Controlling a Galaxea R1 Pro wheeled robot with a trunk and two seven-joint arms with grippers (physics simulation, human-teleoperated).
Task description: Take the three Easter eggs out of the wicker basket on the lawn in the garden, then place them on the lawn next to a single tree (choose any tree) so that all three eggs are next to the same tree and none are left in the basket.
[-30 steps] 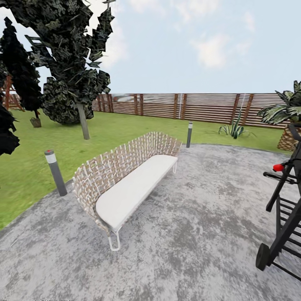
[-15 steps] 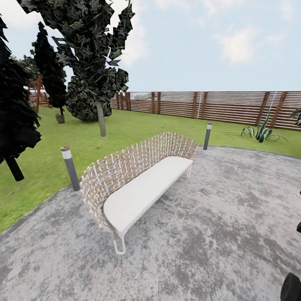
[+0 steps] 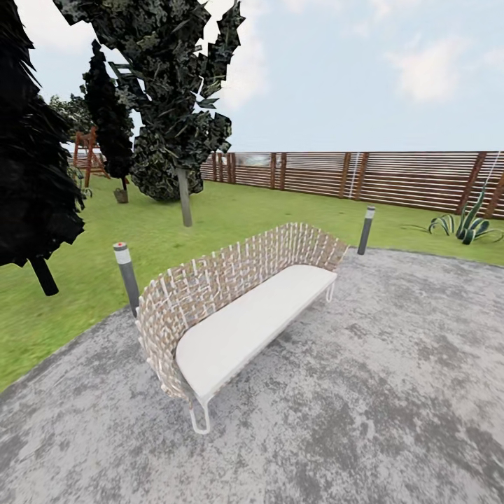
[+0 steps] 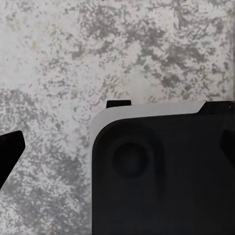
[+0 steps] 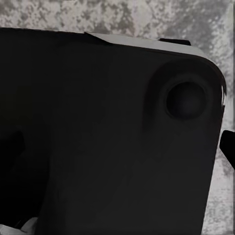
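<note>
tree [image 3: 185, 198] | your view has swung left, black cart gone from frame | slim pale trunk, dark blocky crown, on lawn [image 3: 231, 217] behind woven seat [image 3: 238, 308] | claws: cannot tell

The head view looks from standing height forward and slightly down across the grey patio [image 3: 364, 392] to a woven bench [image 3: 231, 308], the lawn [image 3: 231, 217] and the slat fence [image 3: 392, 178] far behind. Both wrist views point straight down, close above the robot's dark base [image 4: 161, 171], with the same mottled paving [image 4: 58, 58] beyond it
</note>
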